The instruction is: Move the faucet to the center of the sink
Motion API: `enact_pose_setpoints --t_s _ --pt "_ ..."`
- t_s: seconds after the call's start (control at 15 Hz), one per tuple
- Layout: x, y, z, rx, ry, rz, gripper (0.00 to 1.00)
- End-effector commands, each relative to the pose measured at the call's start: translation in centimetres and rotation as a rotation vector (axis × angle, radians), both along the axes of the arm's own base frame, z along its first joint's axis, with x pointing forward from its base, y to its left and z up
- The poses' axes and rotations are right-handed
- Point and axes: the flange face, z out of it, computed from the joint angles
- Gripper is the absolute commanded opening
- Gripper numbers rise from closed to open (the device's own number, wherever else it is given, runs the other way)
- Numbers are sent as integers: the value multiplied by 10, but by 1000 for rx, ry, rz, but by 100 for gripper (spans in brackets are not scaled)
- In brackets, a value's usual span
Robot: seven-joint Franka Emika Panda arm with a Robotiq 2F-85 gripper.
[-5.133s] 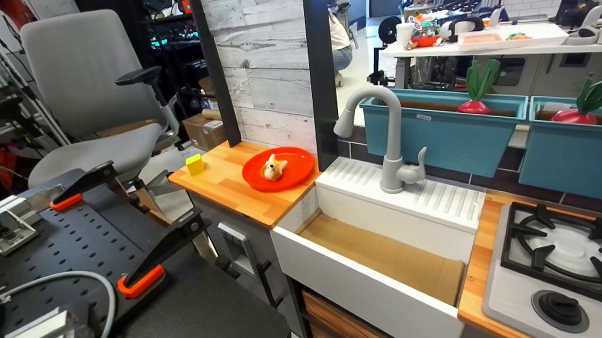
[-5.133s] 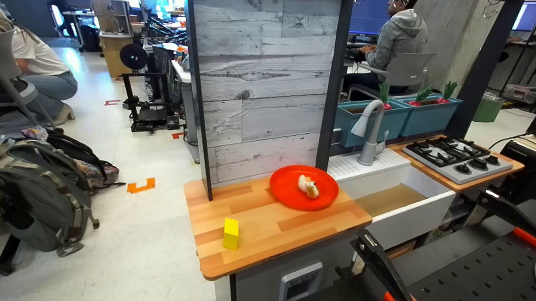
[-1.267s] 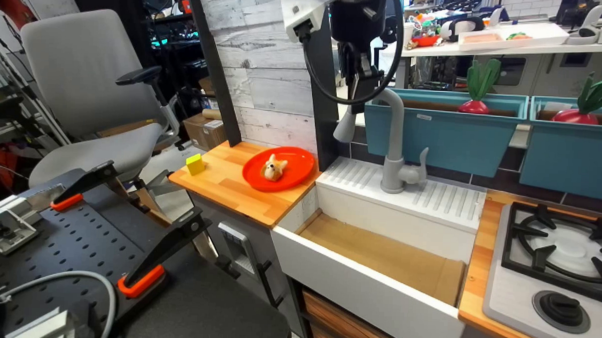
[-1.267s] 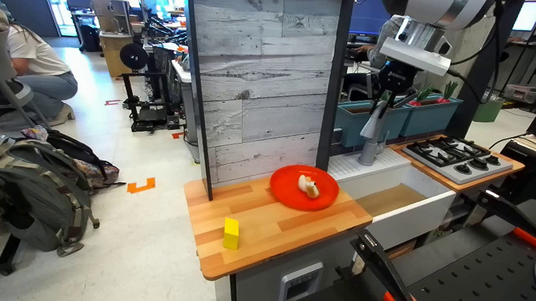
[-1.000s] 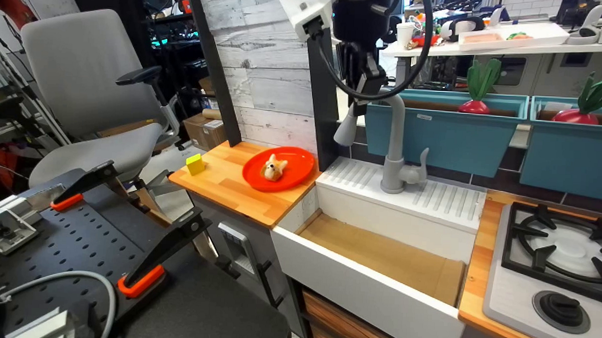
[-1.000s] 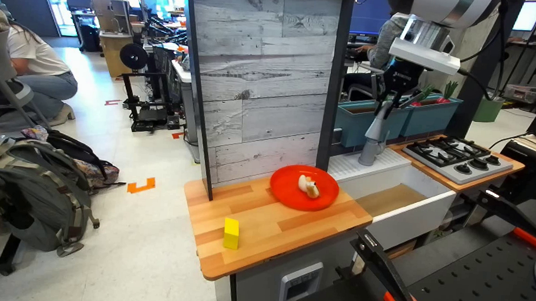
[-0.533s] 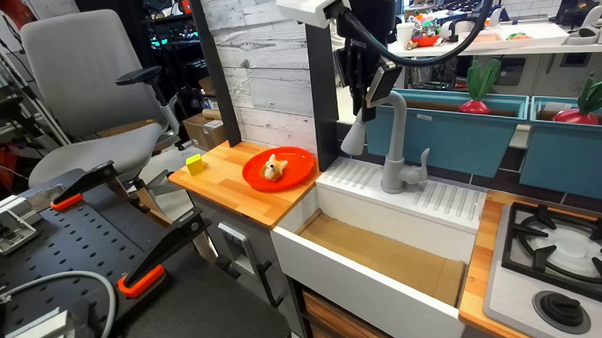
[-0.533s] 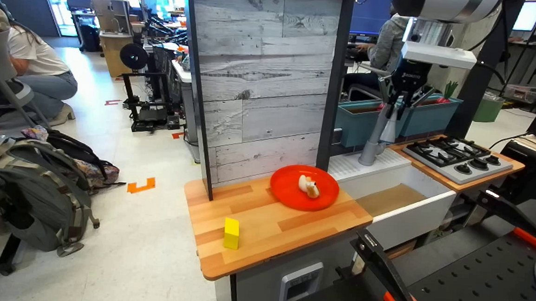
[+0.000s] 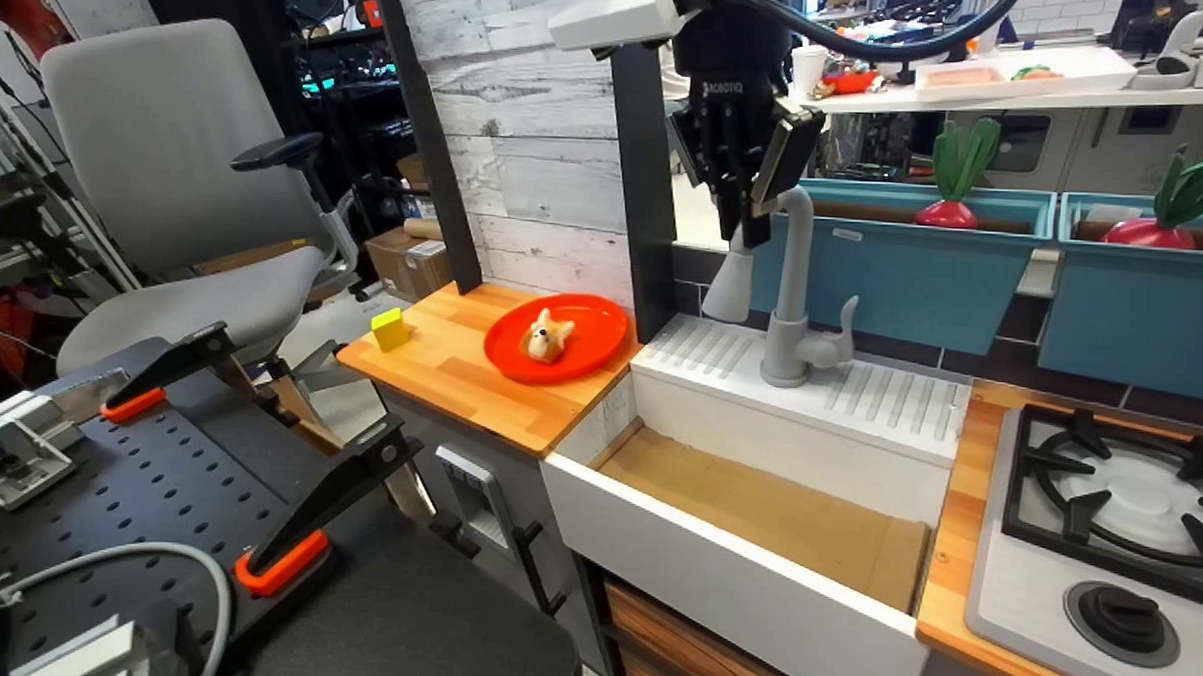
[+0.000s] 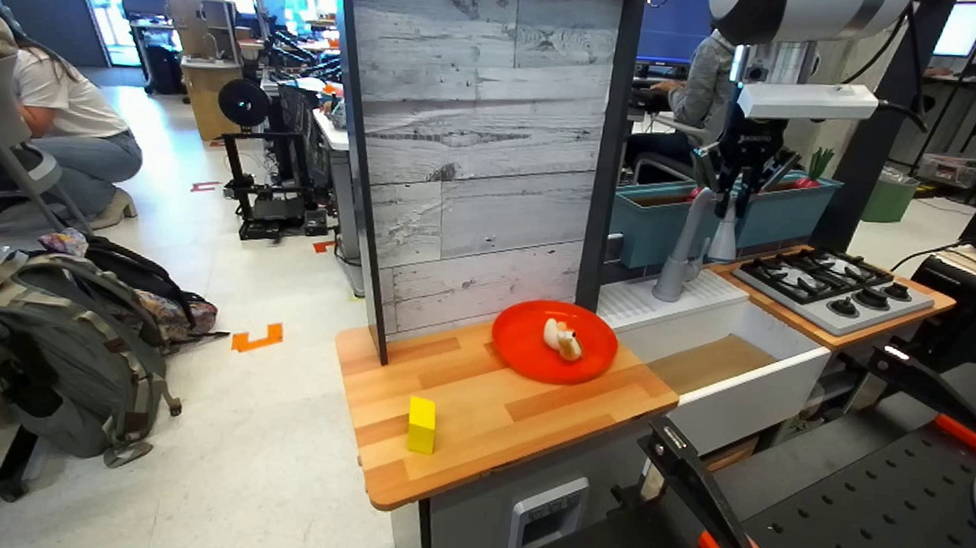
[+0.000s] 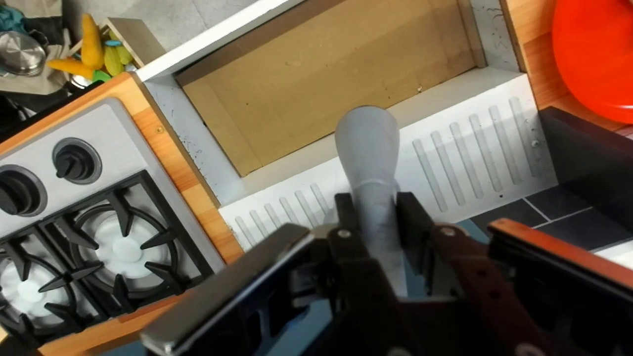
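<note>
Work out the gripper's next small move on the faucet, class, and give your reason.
Probably open the gripper to let go: its fingers appear shut on the faucet, and in the wrist view the spout head looks about centered over the sink.

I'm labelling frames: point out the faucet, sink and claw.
Faucet [image 9: 793, 272], in an exterior view: its upright pipe.
Sink [image 9: 738, 593], in an exterior view: its front wall.
Claw [image 11: 377, 207], in the wrist view: between its fingertips.
</note>
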Motion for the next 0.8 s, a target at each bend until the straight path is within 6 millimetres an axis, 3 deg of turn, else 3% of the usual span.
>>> enact_pose_setpoints --t_s 0.0,0.4,0.73 --pt "-20 -48 25 -100 -3 17 57" --pt "-23 -51 24 -91 -36 30 99" --pt "-25 -39 32 8 -130 31 100"
